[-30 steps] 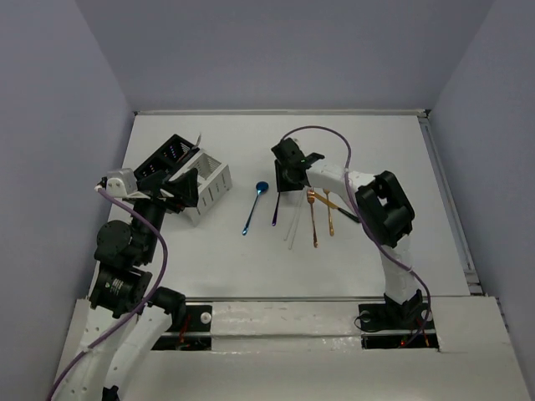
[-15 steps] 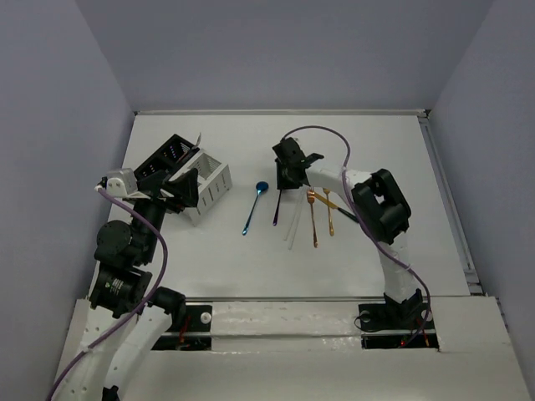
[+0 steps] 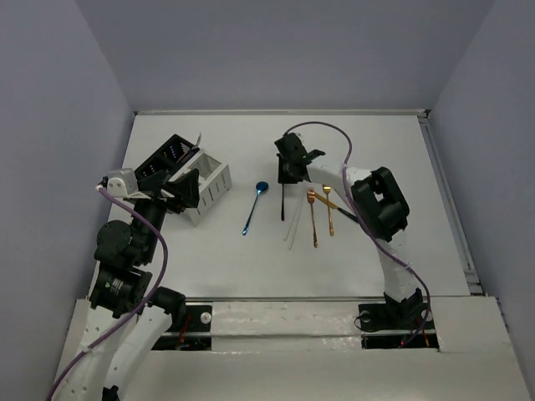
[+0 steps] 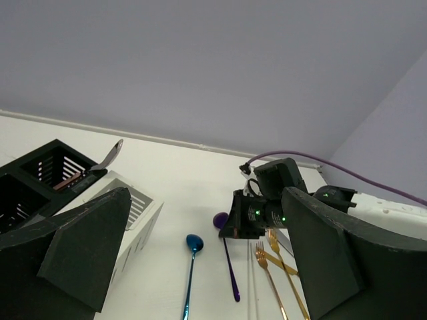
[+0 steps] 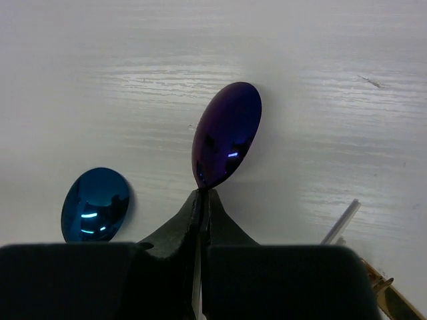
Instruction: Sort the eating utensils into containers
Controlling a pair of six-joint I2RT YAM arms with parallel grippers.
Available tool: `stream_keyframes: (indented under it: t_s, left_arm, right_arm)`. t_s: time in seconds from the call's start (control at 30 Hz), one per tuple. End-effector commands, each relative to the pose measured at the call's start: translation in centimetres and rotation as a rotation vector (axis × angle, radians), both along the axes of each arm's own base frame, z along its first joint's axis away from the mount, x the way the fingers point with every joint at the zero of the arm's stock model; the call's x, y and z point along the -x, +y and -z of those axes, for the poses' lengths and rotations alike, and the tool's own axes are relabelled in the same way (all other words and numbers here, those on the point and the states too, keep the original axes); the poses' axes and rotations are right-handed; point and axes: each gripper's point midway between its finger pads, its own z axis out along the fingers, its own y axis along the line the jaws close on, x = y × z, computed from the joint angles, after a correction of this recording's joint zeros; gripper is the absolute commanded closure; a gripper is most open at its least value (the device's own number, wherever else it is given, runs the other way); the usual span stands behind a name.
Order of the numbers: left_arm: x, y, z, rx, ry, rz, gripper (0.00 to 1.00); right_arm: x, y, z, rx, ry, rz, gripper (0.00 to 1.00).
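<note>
Purple spoon [image 5: 227, 133] pinched in right jaws, blue spoon [image 5: 95, 203] just beside, apart

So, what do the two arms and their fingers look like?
The left arm and right arm have white links and black joints; a purple cable runs along each. The left fingers and right fingers are dark wedges. Small green lights glow on the black body behind the right fingers.

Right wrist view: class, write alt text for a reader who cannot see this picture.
The right claw is shut on the neck of a purple spoon, whose bowl points away over the white table. A blue spoon bowl shows at lower left, and a white chopstick tip and gold fork at lower right.
</note>
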Motion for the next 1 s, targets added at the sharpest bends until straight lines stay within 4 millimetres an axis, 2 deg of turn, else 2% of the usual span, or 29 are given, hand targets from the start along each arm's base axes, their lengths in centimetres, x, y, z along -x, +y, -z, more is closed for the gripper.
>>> stream_keyframes:
  t_s: [0.0, 0.03, 0.07, 0.1, 0.13, 0.23, 0.27, 0.33, 0.37, 0.4, 0.43, 0.47, 0.53, 0.6, 0.63, 0.67, 0.7, 0.73, 0.77, 0.83, 0.87, 0.9, 0.93, 0.97]
  left_arm:
    - [-0.1, -0.4, -0.6, 0.007, -0.028, 0.015, 0.01]
    - [-0.1, -0.3, -0.6, 0.007, -0.029, 0.015, 0.01]
    - [-0.1, -0.3, -0.5, 0.004, -0.025, 0.014, 0.01]
    - [-0.1, -0.3, -0.5, 0.006, -0.025, 0.011, 0.01]
    - [-0.2, -0.3, -0.5, 0.008, -0.023, 0.008, 0.01]
    - [-0.3, -0.3, -0.5, 0.009, -0.021, 0.008, 0.01]
    - [-0.3, -0.3, -0.5, 0.01, -0.021, 0.009, 0.01]
    - [-0.3, -0.3, -0.7, 0.013, -0.025, 0.006, 0.01]
    - [-0.3, -0.2, -0.7, 0.014, -0.021, 0.0, 0.01]
    - [-0.3, -0.1, -0.8, 0.016, -0.026, 0.0, 0.01]
    - [-0.2, 0.0, -0.8, 0.016, -0.025, -0.008, 0.01]
    - [-0.3, 0.3, -0.9, 0.018, -0.026, -0.021, 0.01]
    - [-0.3, 0.5, -0.9, 0.02, -0.026, -0.029, 0.01]
    - [-0.3, 0.6, -1.0, 0.019, -0.026, -0.033, 0.01]
    - [-0.3, 0.7, -1.0, 0.02, -0.025, -0.043, 0.01]
    - [-0.4, 0.8, -0.9, 0.021, -0.022, -0.048, 0.01]
    - [-0.5, 1.3, -1.0, 0.023, -0.02, -0.069, 0.01]
    - [-0.5, 1.4, -1.1, 0.027, -0.022, -0.074, 0.01]
    - [-0.5, 1.3, -1.3, 0.028, -0.025, -0.074, 0.01]
    - [-0.6, 1.3, -1.5, 0.028, -0.026, -0.072, 0.01]
    - [-0.7, 1.2, -1.5, 0.026, -0.025, -0.073, 0.01]
    - [-0.7, 1.2, -1.5, 0.025, -0.025, -0.073, 0.01]
    - [-0.8, 1.2, -1.4, 0.024, -0.024, -0.073, 0.01]
    - [-0.8, 1.2, -1.4, 0.022, -0.022, -0.075, 0.01]
  right_arm:
    - [-2.9, 1.5, -6.6, -0.121, -0.175, 0.005, 1.0]
    - [-3.1, 1.7, -8.3, -0.154, -0.213, 0.006, 1.0]
    - [-3.4, 2.2, -11.7, -0.226, -0.302, -0.006, 1.0]
    - [-3.3, 2.4, -13.5, -0.27, -0.349, -0.016, 1.0]
    - [-2.6, 2.9, -17.2, -0.351, -0.415, -0.046, 1.0]
    - [-1.5, 4.8, -22.0, -0.48, -0.565, -0.118, 1.0]
    - [-1.1, 5.6, -24.7, -0.53, -0.639, -0.147, 1.0]
    - [-0.1, 7.5, -27.2, -0.592, -0.708, -0.201, 1.0]
    - [0.8, 9.5, -29.4, -0.648, -0.766, -0.25, 1.0]
    - [0.5, 9.7, -29.2, -0.647, -0.78, -0.254, 1.0]
    - [1.4, 11.5, -31.4, -0.669, -0.836, -0.3, 1.0]
    - [1.7, 12.4, -33.1, -0.697, -0.892, -0.323, 1.0]
    - [2.3, 15.1, -35.2, -0.726, -0.968, -0.376, 1.0]
    - [2.0, 16.3, -36.7, -0.76, -1.027, -0.387, 1.0]
    - [1.4, 17.7, -35.2, -0.759, -1.012, -0.395, 1.0]
    - [1.2, 18.0, -37.9, -0.803, -1.067, -0.39, 1.0]
    - [1.2, 18.7, -38.2, -0.824, -1.074, -0.416, 1.0]
    - [0.3, 19.8, -36.5, -0.828, -1.06, -0.416, 1.0]
    - [0.7, 20.2, -39.0, -0.873, -1.118, -0.416, 1.0]
    - [0.6, 21.2, -39.5, -0.889, -1.155, -0.417, 1.0]
    - [-0.1, 23.0, -37.0, -0.863, -1.14, -0.431, 1.0]
    - [0.6, 23.4, -39.8, -0.891, -1.197, -0.441, 1.0]
    - [0.2, 23.7, -40.1, -0.868, -1.23, -0.445, 1.0]
    - [0.2, 24.8, -40.1, -0.871, -1.25, -0.45, 1.0]
